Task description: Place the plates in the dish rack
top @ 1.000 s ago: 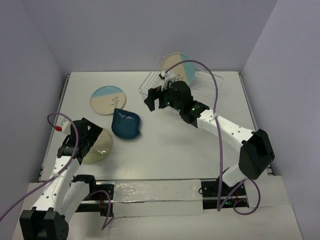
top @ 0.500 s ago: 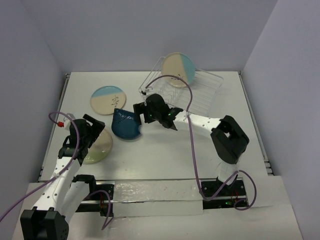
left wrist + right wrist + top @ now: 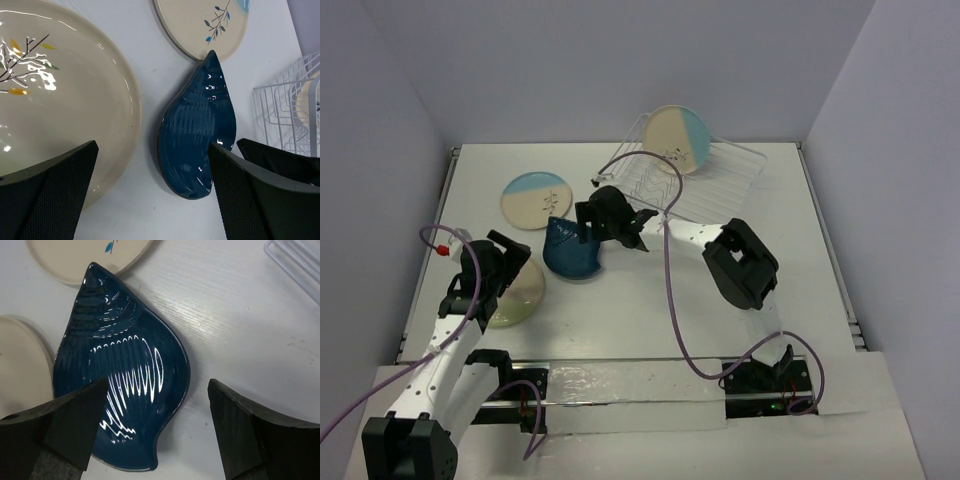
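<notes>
A dark blue shell-shaped plate (image 3: pixel 568 255) lies flat on the table; it also shows in the right wrist view (image 3: pixel 120 385) and the left wrist view (image 3: pixel 197 135). My right gripper (image 3: pixel 588 232) hovers open over its right edge (image 3: pixel 157 435). A cream plate (image 3: pixel 520 295) with a faint sprig (image 3: pixel 60 100) lies under my open left gripper (image 3: pixel 516 272) (image 3: pixel 150 200). A cream and light blue plate (image 3: pixel 536 199) lies flat behind them. Another one (image 3: pixel 678 138) stands upright in the wire dish rack (image 3: pixel 720 190).
The rack stands at the back right of the white table, near the wall. The right arm's elbow (image 3: pixel 742 262) sits mid-table in front of the rack. The three flat plates lie close together, the dark blue one touching the cream and blue plate's rim.
My right arm has swung left from the rack and down over the dark blue plate, jaws open. My left gripper has barely moved over the cream plate.
</notes>
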Action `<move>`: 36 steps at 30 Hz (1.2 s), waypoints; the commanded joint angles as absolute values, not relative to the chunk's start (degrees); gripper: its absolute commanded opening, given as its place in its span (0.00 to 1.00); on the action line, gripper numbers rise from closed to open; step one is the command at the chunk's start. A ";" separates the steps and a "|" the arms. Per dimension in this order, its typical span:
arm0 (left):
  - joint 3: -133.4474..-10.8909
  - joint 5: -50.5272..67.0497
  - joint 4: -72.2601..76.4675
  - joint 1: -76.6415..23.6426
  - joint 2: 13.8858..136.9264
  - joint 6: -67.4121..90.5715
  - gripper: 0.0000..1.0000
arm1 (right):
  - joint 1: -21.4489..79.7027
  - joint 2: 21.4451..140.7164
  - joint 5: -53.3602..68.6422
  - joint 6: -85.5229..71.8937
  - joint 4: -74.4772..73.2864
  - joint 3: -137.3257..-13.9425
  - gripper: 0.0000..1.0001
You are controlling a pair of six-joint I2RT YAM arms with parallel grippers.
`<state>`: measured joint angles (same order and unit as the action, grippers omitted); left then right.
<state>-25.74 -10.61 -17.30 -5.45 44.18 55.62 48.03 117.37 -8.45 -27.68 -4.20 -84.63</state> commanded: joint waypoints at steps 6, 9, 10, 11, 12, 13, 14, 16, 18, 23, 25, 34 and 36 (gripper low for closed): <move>-25.40 -9.93 -13.63 -5.01 43.07 54.49 0.99 | 48.34 123.05 -11.56 -32.42 -7.38 -90.09 0.68; -25.05 -9.27 -13.15 -5.04 42.84 54.46 0.99 | 48.37 124.44 -11.43 -33.11 -7.71 -90.91 0.65; -25.05 -8.98 -13.05 -5.07 42.91 54.40 0.99 | 48.43 125.22 -11.47 -33.42 -7.92 -91.40 0.64; -25.05 -8.79 -12.92 -5.01 42.98 54.40 0.99 | 48.43 125.85 -11.60 -33.91 -8.17 -91.84 0.63; -25.05 -8.66 -12.85 -5.01 43.11 54.27 0.99 | 48.43 126.53 -11.80 -34.26 -8.37 -92.31 0.62; -25.05 -8.56 -12.78 -5.07 43.10 54.17 0.99 | 48.43 126.96 -12.03 -34.59 -8.44 -92.57 0.60; -25.02 -8.53 -12.71 -5.07 43.07 54.14 0.99 | 48.40 127.31 -12.19 -34.90 -8.47 -92.73 0.57; -24.96 -8.44 -12.66 -5.01 43.07 54.22 0.99 | 48.42 127.70 -12.55 -35.49 -8.44 -92.90 0.52; -24.87 -8.11 -12.41 -5.01 43.07 53.97 0.99 | 48.43 127.79 -12.64 -35.93 -8.53 -93.14 0.47; -24.70 -7.61 -12.36 -5.01 42.84 53.89 0.99 | 48.43 127.63 -13.13 -37.13 -8.72 -92.74 0.28; -24.70 -7.61 -12.51 -5.01 42.71 53.81 0.99 | 48.40 127.39 -13.34 -37.27 -8.79 -92.39 0.19; -24.52 -7.55 -12.74 -5.01 41.97 53.92 0.99 | 48.92 121.74 -13.41 -32.59 -8.06 -90.07 0.00; -24.55 -7.00 -12.54 -5.07 41.69 53.70 0.99 | 49.19 118.44 -13.86 -27.61 -6.33 -88.77 0.00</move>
<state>-24.76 -8.43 -15.18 -5.45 42.74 54.81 48.51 125.68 -10.06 -36.39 -6.36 -91.02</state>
